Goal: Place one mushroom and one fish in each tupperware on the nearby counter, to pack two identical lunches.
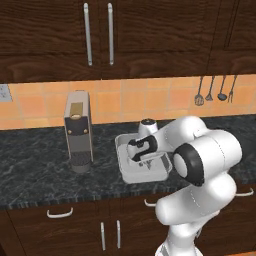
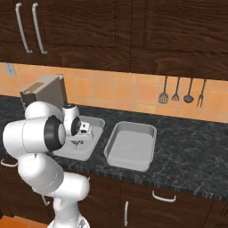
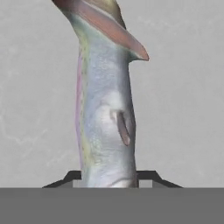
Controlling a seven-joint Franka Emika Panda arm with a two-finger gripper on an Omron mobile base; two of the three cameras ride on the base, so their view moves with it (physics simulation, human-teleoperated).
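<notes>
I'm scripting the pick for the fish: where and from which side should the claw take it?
Across the narrow middle of the body, coming straight down from above. The fish lies flat and long on the tray floor, its flanks slim enough for the claw, which already straddles it near one end.

The counter is a dark grey-black speckled stone worktop running along the orange tiled wall, above dark brown wooden cabinets with curved silver handles. Three things rest directly on it. A tall grey coffee machine stands upright toward the left, close to the wall. Near the front edge lie two shallow light-grey tupperware trays just beside each other: the left tupperware, partly covered by the arm, and the right tupperware, whose floor shows bare.
</notes>
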